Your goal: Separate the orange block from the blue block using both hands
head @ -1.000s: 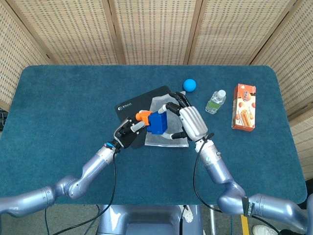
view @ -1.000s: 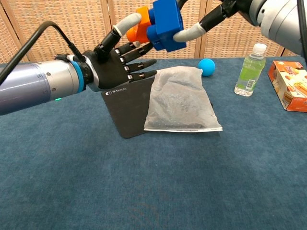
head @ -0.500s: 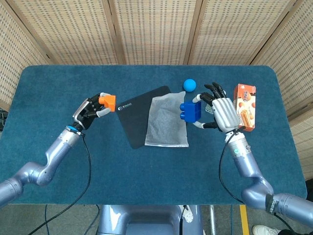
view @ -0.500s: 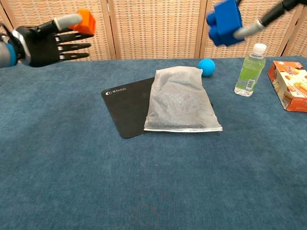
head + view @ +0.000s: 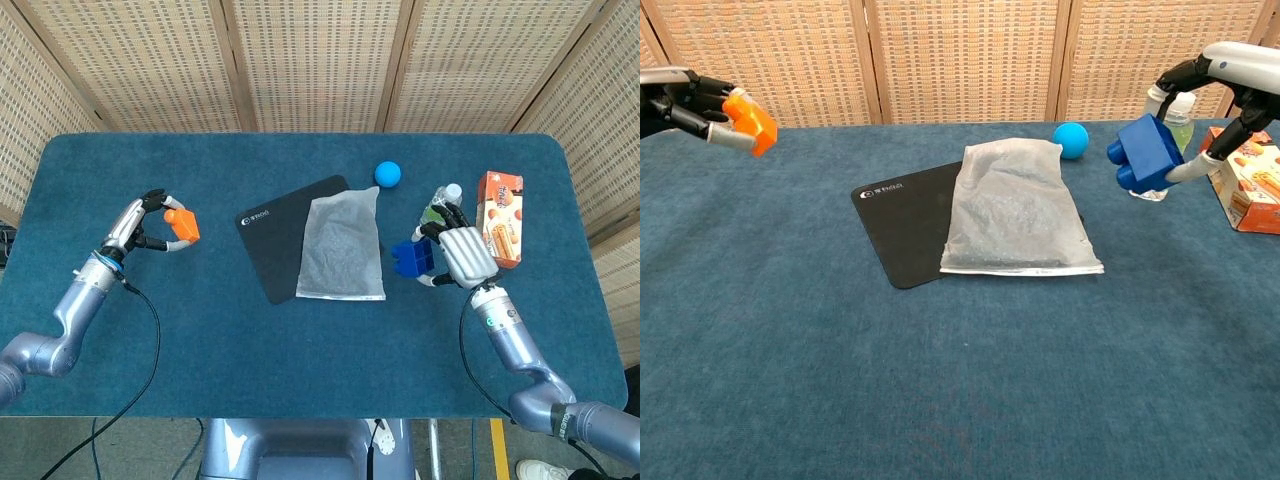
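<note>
Blocks parted, well apart: orange block [image 5: 182, 223] pinched in left hand [image 5: 140, 228] over table's left side, blue block [image 5: 414, 258] gripped in right hand [image 5: 462, 254] near bottle [image 5: 440, 207]. Next, probably: lower each, release.

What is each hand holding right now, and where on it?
Left hand pinches the orange block by its sides in its fingers. Right hand holds the blue block by its faces. Both blocks are off the table.
</note>
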Controlling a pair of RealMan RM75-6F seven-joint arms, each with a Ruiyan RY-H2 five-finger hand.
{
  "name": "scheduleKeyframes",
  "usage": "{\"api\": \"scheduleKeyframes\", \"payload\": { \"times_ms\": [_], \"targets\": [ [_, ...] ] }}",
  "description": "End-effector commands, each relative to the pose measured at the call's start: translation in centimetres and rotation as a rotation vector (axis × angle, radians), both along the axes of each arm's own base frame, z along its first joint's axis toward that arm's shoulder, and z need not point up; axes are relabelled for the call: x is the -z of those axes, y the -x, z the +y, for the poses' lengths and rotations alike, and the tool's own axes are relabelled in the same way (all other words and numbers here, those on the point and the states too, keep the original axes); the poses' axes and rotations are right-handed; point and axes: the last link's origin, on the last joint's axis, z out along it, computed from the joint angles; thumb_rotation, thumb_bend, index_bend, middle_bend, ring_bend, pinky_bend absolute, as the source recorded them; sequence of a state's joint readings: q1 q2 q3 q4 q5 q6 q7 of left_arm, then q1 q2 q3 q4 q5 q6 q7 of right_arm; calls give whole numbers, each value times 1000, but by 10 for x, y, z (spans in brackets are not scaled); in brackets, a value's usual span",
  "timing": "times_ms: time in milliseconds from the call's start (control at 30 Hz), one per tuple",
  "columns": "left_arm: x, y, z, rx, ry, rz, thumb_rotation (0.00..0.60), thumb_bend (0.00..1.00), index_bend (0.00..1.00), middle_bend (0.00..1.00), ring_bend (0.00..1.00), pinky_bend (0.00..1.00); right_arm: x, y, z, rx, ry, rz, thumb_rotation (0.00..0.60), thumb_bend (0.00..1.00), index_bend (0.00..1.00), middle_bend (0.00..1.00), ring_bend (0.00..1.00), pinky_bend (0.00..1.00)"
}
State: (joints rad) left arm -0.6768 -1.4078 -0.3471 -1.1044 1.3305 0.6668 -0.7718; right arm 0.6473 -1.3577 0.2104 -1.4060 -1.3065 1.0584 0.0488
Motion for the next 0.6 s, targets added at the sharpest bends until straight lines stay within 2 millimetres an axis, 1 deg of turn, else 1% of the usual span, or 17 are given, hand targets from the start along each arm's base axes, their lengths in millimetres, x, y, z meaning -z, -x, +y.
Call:
{"api": "scheduleKeyframes", "payload": {
  "times_ms": [33, 133, 200, 233, 300, 367, 400, 433, 467, 567, 600],
  "targets": [
    [5, 4, -3, -15, -7, 39, 600, 137, 3, 0, 0, 0, -7, -4, 3, -2, -11, -26, 600, 0, 0, 0, 0, 0],
    [1, 0, -6, -5, -42, 26, 600, 66, 0, 0, 0, 0, -20, -7, 8, -30, 29, -31, 600, 0, 0, 0, 0, 0],
    [-8, 0, -11, 9, -79, 33, 600, 55, 0, 0, 0, 0, -30, -4, 16, -46, 53, -40, 600, 0, 0, 0, 0, 0],
    [-20, 5, -17, 22, -121, 64, 600, 51, 0, 0, 0, 0, -40, 3, 23, -47, 83, -48, 600, 0, 0, 0, 0, 0],
    [-35, 13, -30, 33, -165, 112, 600, 43, 0, 0, 0, 0, -51, 15, 35, -56, 109, -47, 600, 0, 0, 0, 0, 0],
    [-44, 19, -41, 29, -190, 146, 600, 34, 0, 0, 0, 0, -59, 26, 42, -60, 130, -44, 600, 0, 0, 0, 0, 0],
    [-52, 25, -50, 22, -210, 167, 600, 32, 0, 0, 0, 0, -65, 37, 49, -53, 152, -40, 600, 0, 0, 0, 0, 0],
    [-54, 27, -55, 21, -215, 175, 600, 29, 0, 0, 0, 0, -67, 41, 52, -55, 159, -39, 600, 0, 0, 0, 0, 0],
    [-60, 33, -65, 18, -226, 207, 600, 29, 0, 0, 0, 0, -71, 50, 58, -51, 177, -28, 600, 0, 0, 0, 0, 0],
    [-74, 48, -98, 7, -258, 304, 600, 28, 0, 0, 0, 0, -84, 76, 77, -34, 238, 32, 600, 0, 0, 0, 0, 0],
    [-77, 52, -113, -3, -268, 323, 600, 28, 0, 0, 0, 0, -87, 84, 84, -25, 254, 57, 600, 0, 0, 0, 0, 0]
  ]
}}
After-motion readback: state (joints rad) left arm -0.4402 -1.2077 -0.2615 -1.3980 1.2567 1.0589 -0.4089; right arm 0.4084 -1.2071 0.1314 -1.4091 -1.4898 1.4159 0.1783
